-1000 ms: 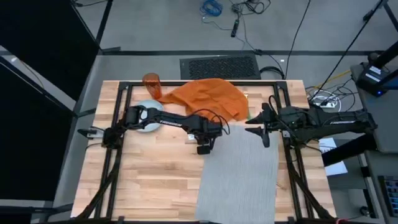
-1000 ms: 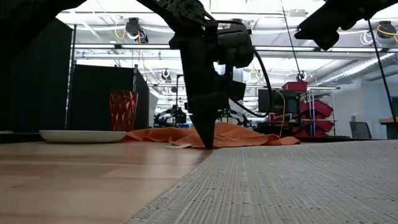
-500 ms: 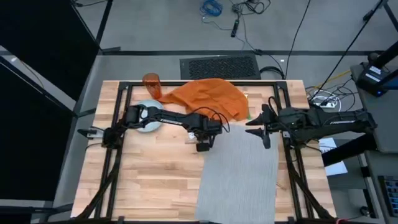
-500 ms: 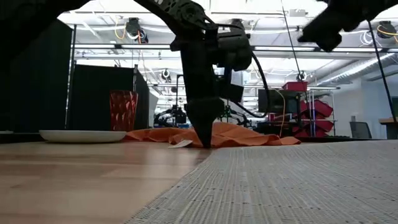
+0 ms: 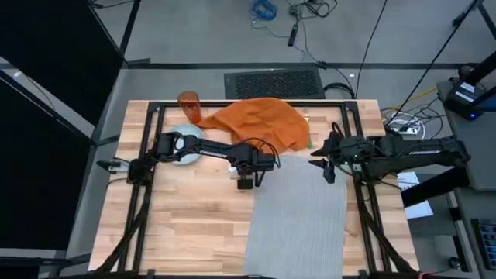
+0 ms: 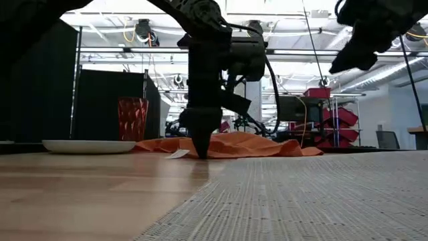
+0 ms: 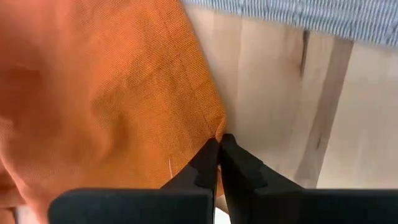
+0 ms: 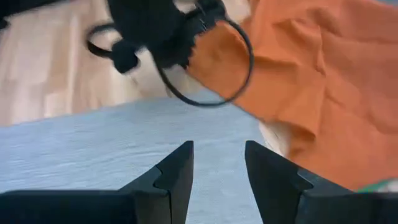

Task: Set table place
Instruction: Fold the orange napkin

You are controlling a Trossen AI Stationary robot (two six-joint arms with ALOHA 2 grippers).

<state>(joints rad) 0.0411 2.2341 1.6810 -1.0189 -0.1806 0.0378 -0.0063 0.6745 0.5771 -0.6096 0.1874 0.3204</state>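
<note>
The orange napkin (image 5: 260, 124) lies rumpled on the table (image 5: 178, 225) at the far middle. My left gripper (image 5: 245, 184) stands with its fingers pointing down at the napkin's near corner, shut on it, just left of the grey placemat (image 5: 298, 221). The placemat lies flat at the near right. The pale-blue plate (image 5: 183, 147) sits at the far left, partly under my left arm, with the orange tumbler (image 5: 188, 105) upright behind it. My right gripper (image 5: 320, 169) hovers open above the placemat's far edge (image 8: 124, 143), touching nothing. My left gripper pinches the napkin's hemmed corner (image 7: 214, 127) between its two fingertips (image 7: 208, 158). The fingers come from above, pointing down, with their tips at the table top (image 6: 200, 155). The corner stays low at the wood, and the rest of the napkin lies slack behind it.
A black metal frame (image 5: 147, 194) runs along both sides of the table. A bit of green (image 5: 308, 144) shows at the napkin's right edge. Bare wood (image 5: 186, 232) lies at the near left. Cables and a floor grille (image 5: 275, 81) sit beyond the far edge.
My left gripper, still shut on the napkin's corner, has slid toward the table's left edge, off the placemat's border onto bare wood, drawing that corner along. My right gripper has shifted a little while staying open.
</note>
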